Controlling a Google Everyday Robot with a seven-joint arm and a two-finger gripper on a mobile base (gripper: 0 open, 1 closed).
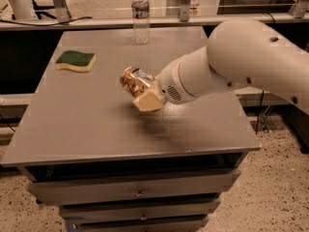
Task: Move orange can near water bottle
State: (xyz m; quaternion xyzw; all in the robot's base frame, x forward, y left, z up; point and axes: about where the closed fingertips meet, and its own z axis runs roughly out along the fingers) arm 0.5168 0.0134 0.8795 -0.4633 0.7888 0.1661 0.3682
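Standing before the grey table [96, 124], I record the following from the one camera view. The gripper [143, 92] sits over the middle of the table top, at the end of a bulky white arm [241, 62] that reaches in from the right of the view. Its jaws are pinching the orange can [131, 79]. One tan finger [148, 100] shows pressed against the can's near underside; the other is hidden behind the can. The can is tilted, one end poking out beyond the jaws toward the left of the view. It appears held clear of the table top, with a shadow on the surface just below and to the right of the jaws. The water bottle [140, 14] stands upright at the table's far edge, well beyond the jaws and almost straight behind them. A green-and-yellow sponge [76, 61] lies flat beyond and to the left of the jaws, well apart from the can. Beneath the table top, drawer fronts [140, 192] are stacked.
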